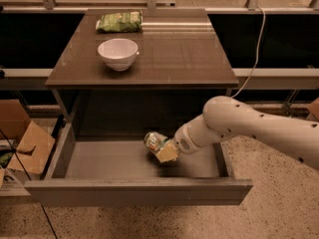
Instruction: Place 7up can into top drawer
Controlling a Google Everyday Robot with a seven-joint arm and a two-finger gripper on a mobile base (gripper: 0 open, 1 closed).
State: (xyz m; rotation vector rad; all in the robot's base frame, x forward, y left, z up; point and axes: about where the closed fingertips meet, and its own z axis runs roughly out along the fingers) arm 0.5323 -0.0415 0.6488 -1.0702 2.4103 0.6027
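The 7up can [153, 141], green and white with a silver end, lies tilted on its side inside the open top drawer [139, 192], low over the grey floor near the middle. My gripper [163, 149] reaches in from the right on the white arm and is opening at the can, its tan finger [168, 153] against the can's right side. Whether the can touches the drawer floor cannot be told.
A white bowl [118, 53] and a flat green snack bag [119, 22] sit on the dark brown table [189, 54] above the drawer. Cardboard boxes [22, 146] stand on the floor at the left. A cable [256, 49] hangs at the right.
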